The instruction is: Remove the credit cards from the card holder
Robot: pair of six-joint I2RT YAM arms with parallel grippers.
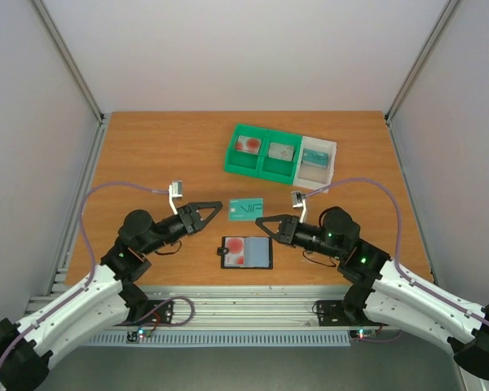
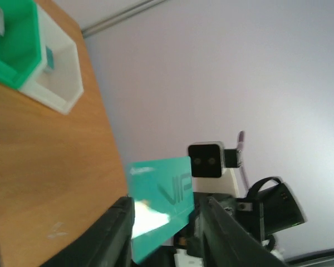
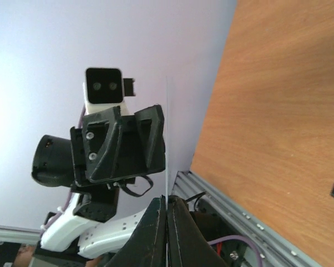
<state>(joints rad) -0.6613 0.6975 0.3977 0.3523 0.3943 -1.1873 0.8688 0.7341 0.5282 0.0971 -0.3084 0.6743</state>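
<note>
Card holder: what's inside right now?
The open card holder shows a whitish card with red marks on its left half; the right half shows only grey-blue pocket. Whether more cards sit under that card or inside the pocket is hidden.

Small flat black bifold card holder lies open and face up on the wooden table, near the front edge. Its left half shows a whitish card with red marks; the right half is a grey-blue pocket. A thin teal plastic card with "VIP" lettering is off the table just behind the holder, roughly level, long side left-right, pinched at its right end by the right claw. Three more cards sit apart in the trays at the back:
- A whitish-red card in the left compartment of the green tray.
- A greyish card in the next green compartment.
- A teal card in the white tray.
</note>
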